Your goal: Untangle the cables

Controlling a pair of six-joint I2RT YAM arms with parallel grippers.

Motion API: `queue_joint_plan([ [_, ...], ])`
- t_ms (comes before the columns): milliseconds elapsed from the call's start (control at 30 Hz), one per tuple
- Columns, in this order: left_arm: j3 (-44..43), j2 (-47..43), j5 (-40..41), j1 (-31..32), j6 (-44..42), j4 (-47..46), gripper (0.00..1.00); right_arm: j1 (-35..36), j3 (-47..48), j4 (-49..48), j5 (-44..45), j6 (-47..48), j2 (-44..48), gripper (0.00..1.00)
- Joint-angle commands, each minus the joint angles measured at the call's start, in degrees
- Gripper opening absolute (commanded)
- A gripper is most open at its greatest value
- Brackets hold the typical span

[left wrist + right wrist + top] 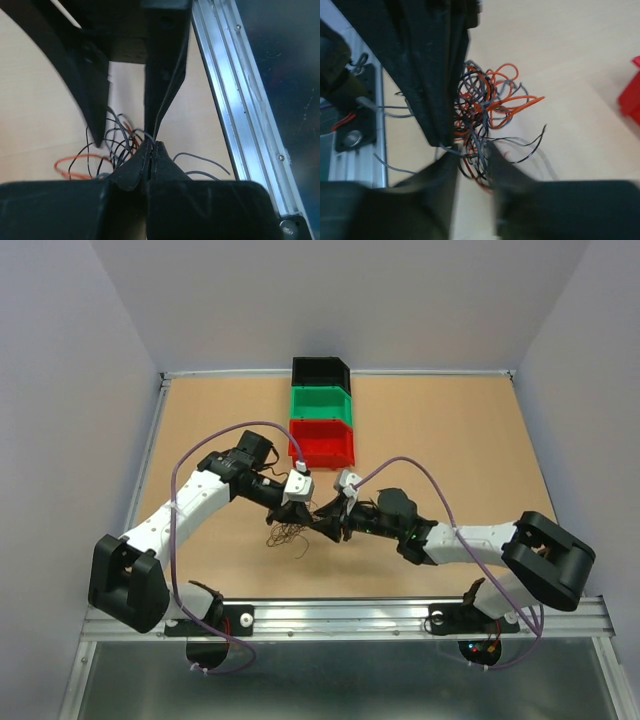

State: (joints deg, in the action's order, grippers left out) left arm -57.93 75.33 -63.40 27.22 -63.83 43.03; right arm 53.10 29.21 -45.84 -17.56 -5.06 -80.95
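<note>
Top view: fixed, high, behind the arm bases — looks down over the whole table (480, 440); distant.
Left wrist: low, close; looks along the left gripper (152, 145) across the table, rail (235, 100) at its right.
Right wrist: low, very close, partly blurred; looks along the right gripper (470, 157) from the opposite side.
Shared: cables (290, 535) appear in all three — each wrist view also catches the other gripper.

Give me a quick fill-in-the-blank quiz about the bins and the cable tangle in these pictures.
1. The nearest bin to the arms is coloured ____.
2. The farthest bin is coloured ____.
3. The left gripper has its jaws ____ on a few strands of the cables.
Missing words: red; black; shut.
</note>
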Motion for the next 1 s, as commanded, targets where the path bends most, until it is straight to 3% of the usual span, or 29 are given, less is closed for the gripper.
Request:
queue_joint_plan([
  [0,-2.5,-0.9,-2.8,0.3,-1.8,2.1,0.0,1.8,4.7,-5.3,1.5,1.1,-2.4,0.23],
  [33,-2.5,-1.2,-2.5,0.4,-1.6,1.7,0.0,1.8,4.6,-5.6,2.9,0.4,-2.8,0.08],
  [67,-2.3,-2.6,-1.6,0.2,2.2,-1.5,0.0,1.9,4.1,-6.0,7.4,-1.1,-2.6,0.01],
  [100,-1.7,-3.9,-0.7,-0.1,5.6,-4.8,0.0,1.9,1.8,-6.5,10.4,-1.8,-2.2,0.01],
  [133,0.7,-7.4,0.5,-0.3,10.9,-14.5,0.0,1.8,0.5,-7.1,13.7,-4.1,-0.4,0.0],
  [200,4.6,-12.0,10.4,-0.8,28.4,-27.5,0.0,1.8,-5.2,-7.0,27.4,-7.6,2.6,0.0],
  [233,9.1,-16.6,22.3,-0.9,33.5,-39.9,0.0,1.8,-7.8,-6.9,38.1,-11.1,6.8,0.01],
  [267,10.9,-18.3,29.1,-0.9,40.6,-44.6,0.0,1.8,-10.2,-6.3,44.1,-13.5,9.2,0.0],
  [300,12.0,-19.3,36.2,-0.9,42.7,-47.7,0.0,1.8,-12.3,-4.8,50.3,-16.1,12.4,0.01],
  [333,12.7,-19.5,49.2,-1.3,44.2,-51.7,0.0,1.8,-16.0,0.7,58.8,-21.0,15.5,0.01],
  [400,12.1,-17.2,56.8,-4.7,46.9,-54.2,0.0,1.8,-19.3,9.9,63.1,-25.9,25.5,0.01],
  [500,11.9,-14.7,66.5,-8.0,48.6,-55.9,0.0,1.8,-21.3,16.0,66.7,-28.3,37.9,0.01],
  [633,11.6,-14.8,73.0,-12.3,50.6,-57.9,0.0,1.8,-21.0,30.4,75.4,-32.5,49.9,0.0],
  [733,11.6,-15.7,71.3,-16.4,52.0,-58.8,0.03,1.8,-21.7,36.8,81.2,-34.1,56.1,0.0],
  [867,10.3,-14.6,64.9,-26.1,55.6,-58.7,0.04,1.8,-21.8,43.6,90.0,-37.8,66.3,0.0],
  [967,9.5,-12.9,57.3,-31.3,58.4,-58.8,0.03,1.8,-21.9,44.2,90.4,-35.6,69.5,0.0],
])
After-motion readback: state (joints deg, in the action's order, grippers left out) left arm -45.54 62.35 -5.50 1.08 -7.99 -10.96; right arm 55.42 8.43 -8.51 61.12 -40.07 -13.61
